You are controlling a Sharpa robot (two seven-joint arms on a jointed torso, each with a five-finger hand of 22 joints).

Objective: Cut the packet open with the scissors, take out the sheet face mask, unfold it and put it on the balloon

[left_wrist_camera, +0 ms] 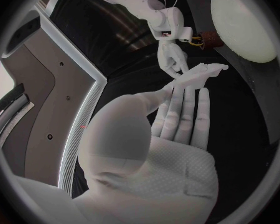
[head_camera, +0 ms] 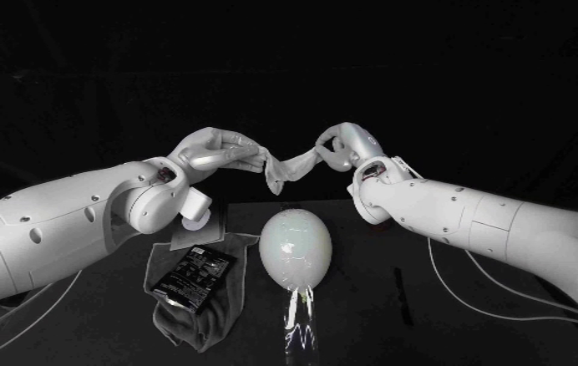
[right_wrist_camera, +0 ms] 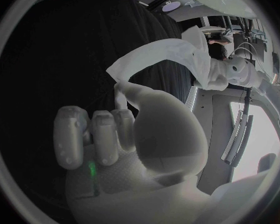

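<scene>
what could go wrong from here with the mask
The sheet mask hangs bunched and twisted between the left hand and right hand, each holding one end; pulling harder might tear it or slip it free. The balloon lies on the table below, held only at its neck by a clear strip, so it may roll when the mask is laid on it.

I read the balloon [head_camera: 295, 247] at the centre of the table [head_camera: 362, 332]. The packet [head_camera: 193, 276] lies at its 9 o'clock, on a cloth [head_camera: 199, 324]. At the balloon's 12 o'clock, the sheet face mask [head_camera: 289, 168] is held between left hand [head_camera: 217, 153] and right hand [head_camera: 343, 144].
</scene>
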